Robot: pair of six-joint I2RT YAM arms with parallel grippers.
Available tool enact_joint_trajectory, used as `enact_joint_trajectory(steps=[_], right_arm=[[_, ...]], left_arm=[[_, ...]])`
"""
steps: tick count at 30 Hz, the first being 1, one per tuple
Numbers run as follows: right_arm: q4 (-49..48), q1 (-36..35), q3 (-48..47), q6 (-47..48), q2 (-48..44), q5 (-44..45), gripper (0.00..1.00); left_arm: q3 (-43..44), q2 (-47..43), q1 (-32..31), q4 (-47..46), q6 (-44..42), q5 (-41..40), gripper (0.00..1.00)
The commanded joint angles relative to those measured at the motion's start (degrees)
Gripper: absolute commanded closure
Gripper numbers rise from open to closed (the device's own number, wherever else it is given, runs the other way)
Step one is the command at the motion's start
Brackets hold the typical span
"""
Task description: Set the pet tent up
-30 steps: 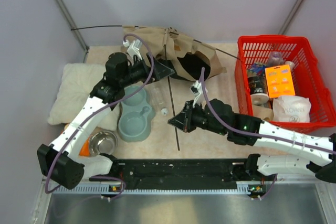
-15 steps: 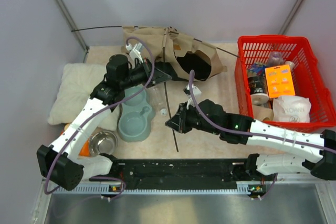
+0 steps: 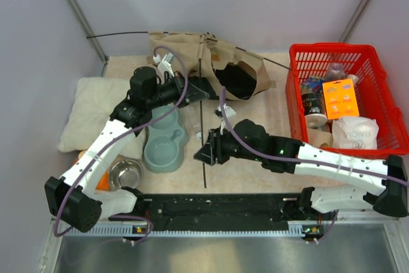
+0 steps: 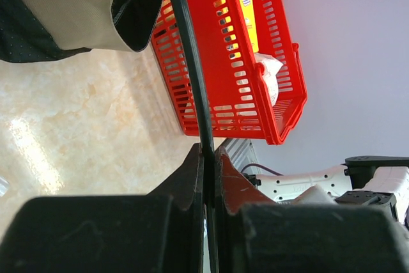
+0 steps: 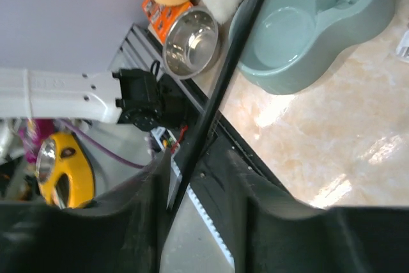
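The pet tent [image 3: 192,48] lies collapsed at the back of the table, tan fabric with a dark doorway [image 3: 235,82]. A thin black pole [image 3: 202,126] runs from it toward the near edge. My left gripper [image 3: 203,90] is shut on this pole just below the fabric; in the left wrist view the pole [image 4: 192,62] is pinched between the fingertips of that gripper [image 4: 208,158]. My right gripper [image 3: 200,156] stands open lower down. In the right wrist view the pole [image 5: 236,49] passes between the right gripper's [image 5: 199,180] spread fingers, close to the left one.
A cream pillow [image 3: 92,110] lies at the left. A teal double bowl [image 3: 165,144], a steel bowl [image 3: 125,174] and a clear bottle [image 3: 193,118] sit near the pole. The red basket [image 3: 332,48] of goods fills the right side. Other poles [image 3: 115,33] stick out from the tent.
My left gripper has shut on the pole. My right gripper has let go of it, opened and shifted left, and the pole's lower end swung left.
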State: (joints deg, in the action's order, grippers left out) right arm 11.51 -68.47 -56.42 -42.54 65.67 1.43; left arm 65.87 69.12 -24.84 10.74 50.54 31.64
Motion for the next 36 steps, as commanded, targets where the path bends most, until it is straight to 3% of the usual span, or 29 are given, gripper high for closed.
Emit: enact_joint_trajectory(steps=[1, 2, 3, 5, 6, 8, 9, 10, 14, 18, 23, 27, 31, 34, 36], right_arm=[[-3.51, 0.09, -2.46, 1.24, 1.39, -4.59, 0.76], [-3.77, 0.09, -2.64, 1.15, 1.48, -4.77, 0.91], [-3.60, 0.17, -2.73, 0.97, 1.48, -4.68, 1.00], [-3.51, 0.18, -2.81, 0.71, 1.04, -3.28, 1.00], [-3.68, 0.09, -2.73, 0.36, 0.34, -2.06, 1.00], [-4.82, 0.09, -2.46, -0.52, -1.32, 0.92, 1.00], [-5.09, 0.09, -2.38, -1.13, -2.03, 2.42, 1.00], [-5.87, 0.09, -2.20, -1.57, -2.56, 3.13, 1.00], [-6.67, 0.09, -2.37, -2.54, -3.97, 6.03, 1.00], [-7.03, 0.09, -2.20, -3.16, -4.67, 8.41, 1.00], [-7.38, 0.17, -2.02, -3.51, -4.94, 9.73, 1.00], [-8.25, 0.09, -2.02, -3.34, -5.37, 9.91, 1.00], [-9.04, 0.09, -1.85, -3.33, -5.29, 9.21, 1.00], [-9.22, 0.09, -1.76, -3.42, -5.29, 8.94, 1.00], [-9.13, 0.09, -1.85, -3.60, -5.38, 9.03, 1.00]], left_arm=[[1.81, -0.48, 0.14, -6.17, -1.85, -3.25, 1.00], [1.81, -0.48, 0.14, -6.17, -2.03, -3.16, 1.00], [1.90, -0.57, 0.14, -5.91, -2.29, -3.25, 1.00], [2.25, -0.48, 0.23, -4.34, -3.60, -4.21, 1.00], [2.68, -0.57, 0.23, -3.11, -4.74, -4.65, 0.91], [3.91, -0.83, 0.14, -0.21, -7.46, -6.14, 0.60], [4.62, -1.27, 0.14, 1.28, -8.78, -7.37, 0.41], [5.32, -1.44, 0.23, 2.43, -9.93, -8.34, 0.29], [9.01, -2.94, 0.32, 7.18, -15.03, -12.12, 0.19], [10.95, -5.13, 0.41, 9.56, -18.20, -16.33, 0.19], [5.52, -10.31, 1.19, 8.34, -16.01, -28.19, 0.24], [-2.30, -13.66, 2.95, 2.72, -13.55, -29.27, 0.40], [-8.20, -11.56, 3.22, -5.80, -14.50, -21.81, 0.73], [-12.59, -8.66, 3.22, -17.55, -18.36, -16.71, 0.83], [-14.62, -6.82, 3.22, -24.95, -23.36, -13.02, 0.84]])
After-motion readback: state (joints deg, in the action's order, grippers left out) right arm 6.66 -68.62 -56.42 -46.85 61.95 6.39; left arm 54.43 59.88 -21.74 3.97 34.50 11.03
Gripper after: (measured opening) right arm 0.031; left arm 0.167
